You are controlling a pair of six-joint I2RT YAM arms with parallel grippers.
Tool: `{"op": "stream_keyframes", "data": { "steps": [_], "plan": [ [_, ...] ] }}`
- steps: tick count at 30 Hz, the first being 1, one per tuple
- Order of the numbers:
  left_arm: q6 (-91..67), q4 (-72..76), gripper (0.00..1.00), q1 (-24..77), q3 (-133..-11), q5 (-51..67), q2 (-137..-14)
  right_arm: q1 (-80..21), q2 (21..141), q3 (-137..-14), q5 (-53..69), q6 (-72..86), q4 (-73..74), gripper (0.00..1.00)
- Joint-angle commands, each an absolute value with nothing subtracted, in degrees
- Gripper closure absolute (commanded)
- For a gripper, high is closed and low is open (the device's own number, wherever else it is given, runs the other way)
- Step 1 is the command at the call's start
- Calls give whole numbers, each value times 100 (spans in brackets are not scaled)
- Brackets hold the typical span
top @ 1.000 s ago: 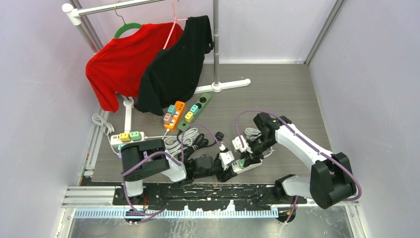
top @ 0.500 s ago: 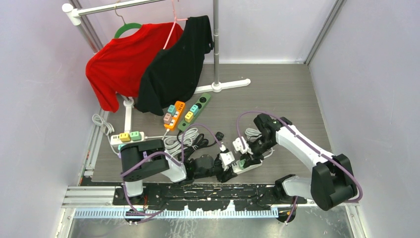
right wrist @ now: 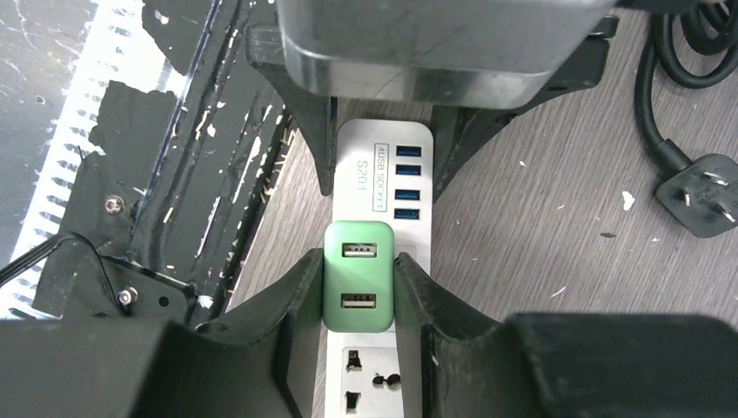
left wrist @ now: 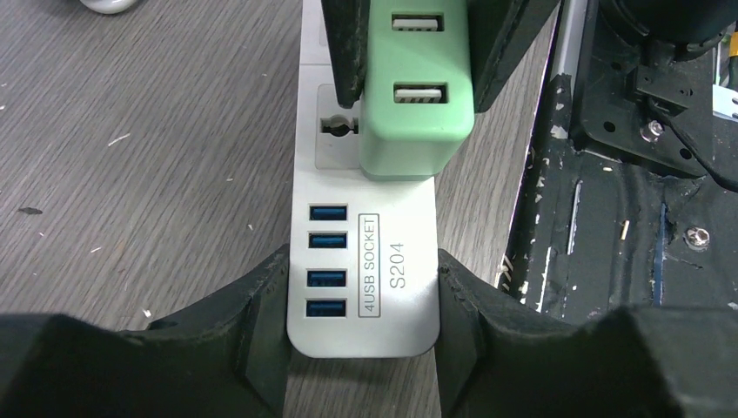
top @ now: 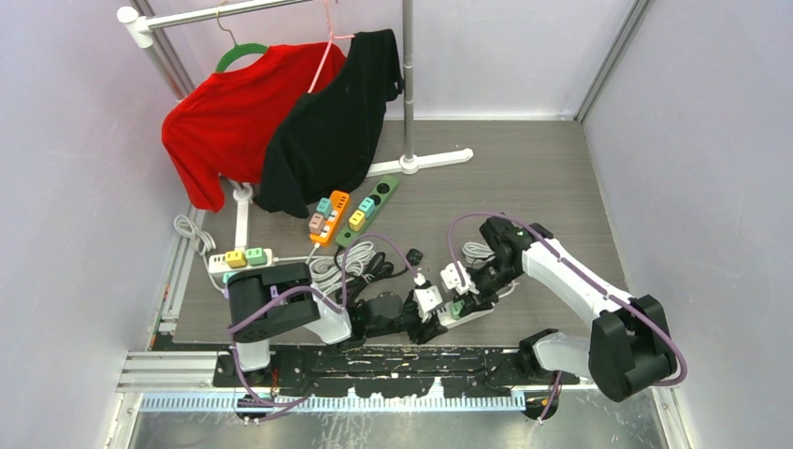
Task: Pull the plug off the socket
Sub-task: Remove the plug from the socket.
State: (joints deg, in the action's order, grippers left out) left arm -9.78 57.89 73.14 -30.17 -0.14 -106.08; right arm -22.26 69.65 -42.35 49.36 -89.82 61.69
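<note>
Our left claw (left wrist: 361, 300) grips the end of the power strip (right wrist: 383, 161) lying on the bench (left wrist: 130, 174). Our right claw (right wrist: 358, 300) pinches the green plug (left wrist: 416, 113), which looks seated in its socket. Only the pull remains, we judge.

Left pincer (top: 430, 326) on socket (top: 479, 314), right pincer (top: 464, 299) on plug (top: 455, 307)
</note>
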Motion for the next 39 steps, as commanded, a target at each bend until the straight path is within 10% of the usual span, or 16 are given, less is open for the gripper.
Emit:
{"op": "stream_keyframes", "data": {
  "steps": [1, 10, 39],
  "plan": [
    [-1253, 5341, 100, 7233, -3126, -150, -10873, -2561, 7114, -4549, 6064, -8595, 6084, 98],
    [-1301, 5507, 100, 7233, -3030, -213, -10975, -1676, 6679, -4303, 4656, -8585, 5900, 99],
    [-1501, 5230, 100, 7199, -2988, -339, -10630, -1272, 6896, -4932, 6223, -9452, 7271, 99]
  ]
}}
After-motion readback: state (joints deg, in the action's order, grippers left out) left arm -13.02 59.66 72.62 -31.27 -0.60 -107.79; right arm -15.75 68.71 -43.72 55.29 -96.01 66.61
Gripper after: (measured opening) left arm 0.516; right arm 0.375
